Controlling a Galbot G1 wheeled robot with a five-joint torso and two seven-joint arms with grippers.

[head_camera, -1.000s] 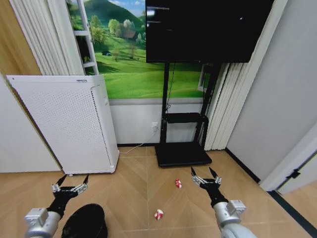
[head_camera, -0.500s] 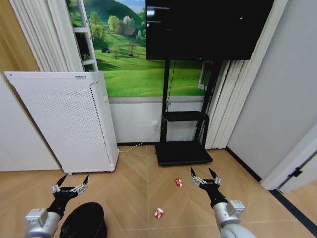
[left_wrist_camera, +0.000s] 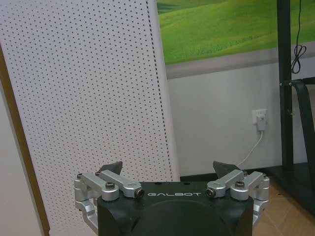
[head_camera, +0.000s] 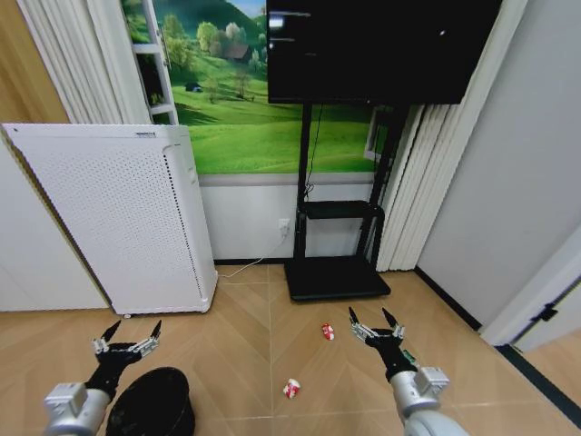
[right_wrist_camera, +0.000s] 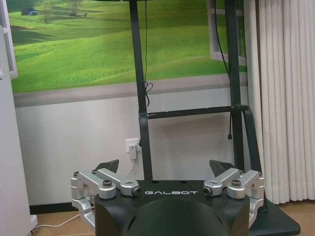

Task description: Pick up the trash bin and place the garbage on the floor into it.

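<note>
Standing in the room, I am facing the wall, both arms held low and forward over the floor (head_camera: 245,336). The left gripper (head_camera: 127,343) is hanging higher than the bin (head_camera: 152,406) and forward of it, its fingers spread wide and holding nothing. The right gripper (head_camera: 373,327) is poised the same way — wide, empty — near the room's right side.

The bin is sitting on the floor near the front left, just in front of the white cabinet (head_camera: 118,218). One red-and-white scrap (head_camera: 327,332) is lying just beside the right gripper, in front of the TV stand (head_camera: 334,277); a second scrap (head_camera: 291,390) is lying nearer me, about midway between the two arms. A small green speck (head_camera: 408,355) is peeking out by the right wrist, too small to identify.

By my judgement the job is only opening: the bin is not yet grasped. The next move is calling for the left gripper to come down onto the rim.

The head view is giving the floor, bin and scraps. The left wrist view is offering the left gripper (left_wrist_camera: 167,173) against the cabinet's perforated face (left_wrist_camera: 88,98) — no bin. The right wrist view is showing the right gripper (right_wrist_camera: 165,169) before the stand's uprights (right_wrist_camera: 140,108) and the wall socket (right_wrist_camera: 132,146).
</note>
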